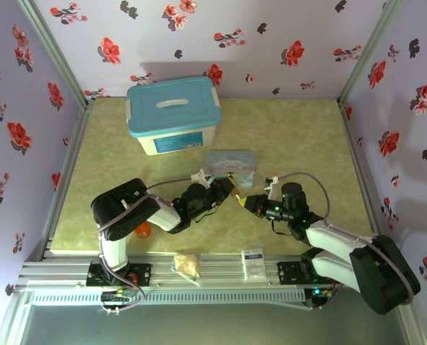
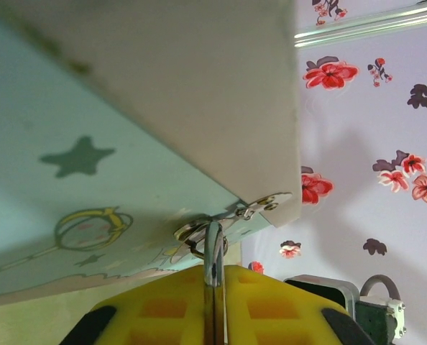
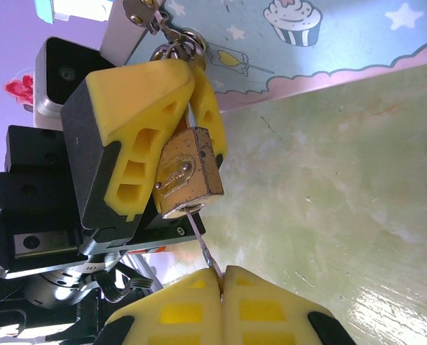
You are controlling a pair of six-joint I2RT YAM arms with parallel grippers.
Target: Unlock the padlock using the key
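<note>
You have two grippers on site: one left gripper [image 1: 229, 188] and one right gripper [image 1: 245, 202]. Padlock [image 3: 188, 172]: one. Key [image 3: 201, 241]: one. Pale blue tin [image 1: 231, 164], centre: one. Lidded storage box [image 1: 172, 115], far left: one. Along the near edge: one white sachet [image 1: 253, 261] and one tan packet [image 1: 187, 265]. Orange item [image 1: 143, 230], near left: one, partly hidden, kind not determinable.
</note>
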